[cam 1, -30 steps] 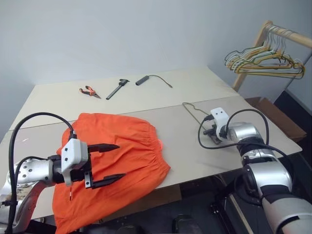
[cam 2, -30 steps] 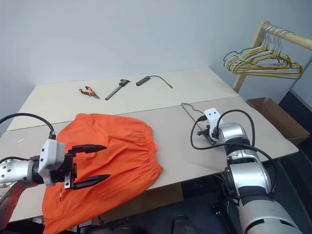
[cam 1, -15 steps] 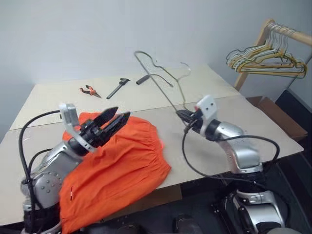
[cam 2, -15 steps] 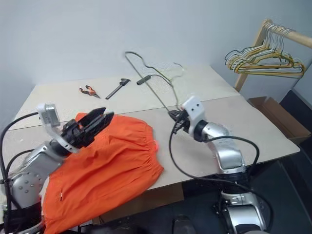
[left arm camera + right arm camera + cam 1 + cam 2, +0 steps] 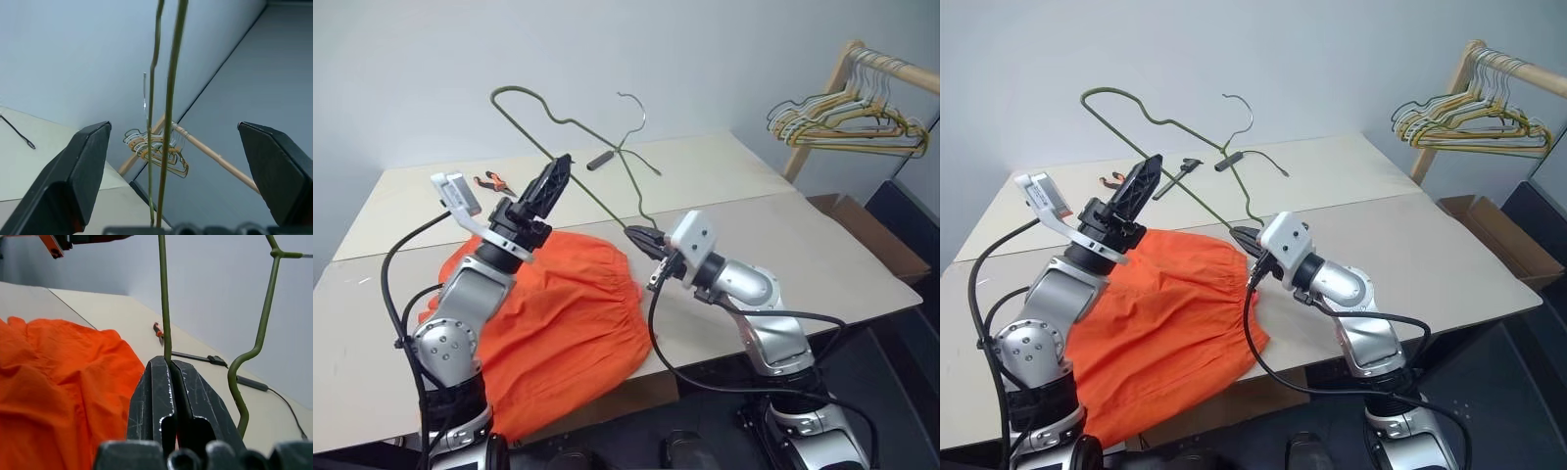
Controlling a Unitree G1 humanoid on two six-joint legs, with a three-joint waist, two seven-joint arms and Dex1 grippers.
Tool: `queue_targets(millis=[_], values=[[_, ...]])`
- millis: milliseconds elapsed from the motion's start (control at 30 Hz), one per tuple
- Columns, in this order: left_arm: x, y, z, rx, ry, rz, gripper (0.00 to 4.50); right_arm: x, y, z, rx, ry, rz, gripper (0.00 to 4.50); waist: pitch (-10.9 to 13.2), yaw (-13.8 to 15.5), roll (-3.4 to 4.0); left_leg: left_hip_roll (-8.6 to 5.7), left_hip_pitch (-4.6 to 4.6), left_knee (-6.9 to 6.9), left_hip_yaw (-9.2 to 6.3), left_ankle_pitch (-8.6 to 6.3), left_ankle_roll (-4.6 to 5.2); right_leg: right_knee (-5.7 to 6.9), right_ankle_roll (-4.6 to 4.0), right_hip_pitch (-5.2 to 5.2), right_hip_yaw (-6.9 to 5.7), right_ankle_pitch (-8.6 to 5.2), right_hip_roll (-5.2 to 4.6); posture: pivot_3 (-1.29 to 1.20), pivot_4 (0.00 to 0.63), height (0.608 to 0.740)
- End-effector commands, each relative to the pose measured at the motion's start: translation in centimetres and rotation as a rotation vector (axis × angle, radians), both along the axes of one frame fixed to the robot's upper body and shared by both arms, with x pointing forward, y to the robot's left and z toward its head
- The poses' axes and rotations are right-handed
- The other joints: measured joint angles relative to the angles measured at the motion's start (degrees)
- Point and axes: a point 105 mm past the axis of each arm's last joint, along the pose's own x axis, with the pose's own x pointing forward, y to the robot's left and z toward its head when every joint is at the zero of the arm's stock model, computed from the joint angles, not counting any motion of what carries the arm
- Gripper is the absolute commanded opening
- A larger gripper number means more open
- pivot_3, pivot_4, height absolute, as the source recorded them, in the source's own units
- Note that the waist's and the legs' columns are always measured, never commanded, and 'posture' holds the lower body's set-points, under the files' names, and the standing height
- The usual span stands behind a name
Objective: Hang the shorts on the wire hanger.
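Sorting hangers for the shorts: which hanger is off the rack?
The single olive wire hanger, held aloft by the right gripper; the yellow and grey hangers stay on the wooden rack.

One pair of orange shorts (image 5: 558,313) lies at lower left of the head view. One olive wire hanger (image 5: 570,124) stands at upper centre. Two pincers show: the left pincer (image 5: 554,182) left of centre, the right pincer (image 5: 638,238) at centre. On the desk (image 5: 803,235), three small things lie near its back edge at upper centre: one pair of orange-handled pliers (image 5: 1114,179), one black tool (image 5: 1180,172), one black cable with a cylindrical end (image 5: 604,160). One bunch of yellow and grey hangers (image 5: 847,122) hangs at upper right; their number cannot be counted. One cardboard box (image 5: 862,227) sits at right.
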Motion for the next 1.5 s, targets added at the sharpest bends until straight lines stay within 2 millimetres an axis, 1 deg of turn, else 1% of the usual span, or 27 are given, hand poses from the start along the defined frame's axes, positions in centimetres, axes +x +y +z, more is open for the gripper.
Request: queue_targets(millis=[33,233,367,400,500,567,633,700,800,900,933,1033,1133,1233,1300,1400,1500], values=[[0.0,0.2,1.3,-0.038,-0.042,0.008,3.31,-0.4,-0.1,1.3,0.006,-0.088,-0.004,0.00,0.01,0.00,-0.01,0.00,0.00,0.00,0.00,0.00,0.00,0.00,0.00,0.00,0.00,0.00,0.00,-0.09,0.000,0.740],[0.7,-0.1,0.7,-0.050,-0.018,0.026,1.47,-0.3,-0.3,0.9,-0.031,-0.126,-0.014,0.00,0.01,0.01,-0.05,-0.07,0.00,0.00,0.00,0.00,0.00,-0.06,0.01,0.03,0.00,0.00,-0.01,-0.09,0.000,0.740],[0.8,-0.2,0.5,-0.050,-0.013,0.033,0.15,-0.3,-0.4,0.9,-0.034,-0.140,-0.016,0.00,0.00,-0.01,-0.09,-0.07,0.00,0.00,-0.01,0.00,0.00,-0.07,0.01,0.03,0.00,0.00,-0.01,-0.09,0.000,0.740],[0.8,-0.2,0.4,-0.050,-0.009,0.036,0.07,-0.4,-0.4,0.9,-0.036,-0.144,-0.012,0.00,0.00,-0.01,-0.09,-0.08,-0.01,0.00,0.00,0.00,0.00,-0.08,0.01,0.03,0.00,0.00,-0.01,-0.09,0.000,0.740],[0.9,-0.3,0.1,-0.048,-0.005,0.038,0.07,-0.5,-0.3,0.8,-0.049,-0.143,0.001,0.00,0.00,-0.01,-0.09,-0.07,0.00,0.00,-0.01,0.00,0.01,-0.07,0.01,0.03,0.00,0.00,-0.01,-0.10,0.000,0.740],[0.8,-0.5,-0.1,-0.008,-0.013,0.044,0.00,-0.7,-0.1,0.2,-0.088,-0.103,0.025,0.56,0.00,-0.02,-0.10,-0.07,-0.01,0.00,0.00,0.00,0.01,-0.07,0.01,0.04,0.00,0.00,-0.01,-0.10,0.000,0.740],[0.7,-0.6,-0.2,0.016,-0.029,0.056,0.00,-0.9,0.0,0.0,-0.103,-0.100,0.042,1.07,0.00,-0.03,-0.10,-0.08,0.00,0.00,0.00,-0.01,0.02,-0.09,0.01,0.05,-0.01,0.00,-0.01,-0.10,0.000,0.740],[0.8,-0.7,-0.1,0.041,-0.039,0.070,0.00,-0.9,0.0,0.1,-0.105,-0.116,0.042,1.75,0.00,-0.03,-0.10,-0.08,0.00,0.00,-0.01,-0.01,0.02,-0.09,0.01,0.05,-0.01,0.00,0.00,-0.10,0.000,0.740],[0.8,-0.6,0.6,0.088,-0.095,0.081,0.00,-0.8,-0.3,0.5,-0.096,-0.128,0.036,2.82,0.01,-0.03,-0.11,-0.08,0.00,0.00,-0.01,-0.01,0.03,-0.10,0.01,0.04,-0.01,0.00,0.00,-0.09,0.000,0.740],[0.7,-0.1,1.3,0.096,-0.144,0.077,0.00,-1.1,-0.9,0.8,-0.077,-0.060,0.083,3.88,0.02,-0.02,-0.12,-0.06,-0.01,0.00,-0.01,-0.01,0.03,-0.10,0.01,0.04,-0.02,0.00,0.00,-0.09,0.000,0.740],[0.6,0.1,1.5,0.111,-0.165,0.068,0.00,-1.1,-1.4,1.0,-0.051,0.024,0.120,4.19,0.04,0.00,-0.15,-0.06,-0.01,0.00,-0.01,-0.02,0.03,-0.11,0.02,0.04,-0.01,0.00,-0.01,-0.09,0.000,0.740],[-0.4,0.7,2.3,0.182,-0.255,0.004,0.00,-1.5,-2.6,2.0,0.000,0.188,0.217,4.19,0.05,0.01,-0.16,-0.03,-0.02,0.00,-0.01,-0.04,0.08,-0.14,0.01,0.05,-0.04,0.00,-0.01,-0.08,0.000,0.740],[-2.5,1.1,3.6,0.265,-0.390,-0.112,0.00,-1.8,-4.2,2.6,0.000,0.336,0.299,4.19,0.06,-0.12,-0.16,0.04,-0.06,-0.01,-0.01,-0.06,0.12,-0.21,0.01,0.01,-0.09,0.00,0.01,-0.09,0.000,0.740],[-4.9,2.3,5.0,0.259,-0.519,-0.271,0.00,-2.1,-5.9,2.2,-0.055,0.512,0.386,4.19,0.06,-0.15,-0.16,0.15,-0.09,-0.04,0.01,-0.08,0.14,-0.33,0.00,-0.01,-0.16,-0.01,0.05,-0.10,0.000,0.740],[-6.1,3.2,5.6,0.244,-0.584,-0.354,0.00,-2.6,-6.7,1.5,-0.085,0.642,0.459,4.19,0.06,-0.11,-0.16,0.23,-0.17,-0.05,-0.01,-0.09,0.16,-0.52,-0.01,0.02,-0.28,0.00,0.10,-0.10,0.000,0.740],[-6.5,3.7,6.0,0.241,-0.620,-0.401,0.00,-3.2,-6.6,1.3,-0.061,0.748,0.562,4.19,0.06,-0.10,-0.16,0.24,-0.23,-0.04,-0.02,-0.13,0.22,-0.66,0.00,0.04,-0.34,0.01,0.09,-0.11,0.000,0.740],[-6.7,3.4,5.9,0.252,-0.641,-0.450,0.00,-3.0,-5.0,1.3,-0.012,0.792,0.615,4.19,0.05,-0.24,-0.17,0.23,-0.29,-0.01,-0.02,-0.14,0.24,-0.68,0.03,0.04,-0.34,0.03,0.10,-0.11,0.000,0.740]])
